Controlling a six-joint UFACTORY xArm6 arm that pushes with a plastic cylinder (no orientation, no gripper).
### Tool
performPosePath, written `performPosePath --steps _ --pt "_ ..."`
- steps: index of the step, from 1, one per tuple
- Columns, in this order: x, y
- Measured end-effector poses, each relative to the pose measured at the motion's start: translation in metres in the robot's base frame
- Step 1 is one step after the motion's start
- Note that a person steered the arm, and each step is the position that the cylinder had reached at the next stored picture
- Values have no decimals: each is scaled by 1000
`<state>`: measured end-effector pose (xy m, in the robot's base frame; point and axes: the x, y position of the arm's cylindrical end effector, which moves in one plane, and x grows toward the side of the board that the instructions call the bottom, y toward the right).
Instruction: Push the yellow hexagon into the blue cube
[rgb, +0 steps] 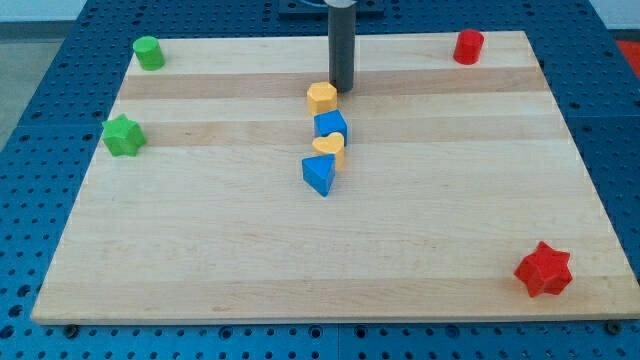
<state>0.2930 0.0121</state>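
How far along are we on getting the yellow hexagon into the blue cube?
Nearly done, it seems. The yellow hexagon sits just above the blue cube in the view, touching it or a sliver apart; I cannot tell which. In hand: my tip is at the hexagon's upper right edge, placed to push it down the view. Left: a short nudge to confirm contact, without shoving the cube into the yellow heart below.

A pale wooden board (330, 260) lies on blue perforated table (40, 150)
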Motion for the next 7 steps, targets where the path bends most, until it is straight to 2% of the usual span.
performPosePath --steps 1,2,5,6,7 --pt "-13 -19" --pt "-5 -50" --pt "44 -53" --pt "43 -46" --pt "18 -46"
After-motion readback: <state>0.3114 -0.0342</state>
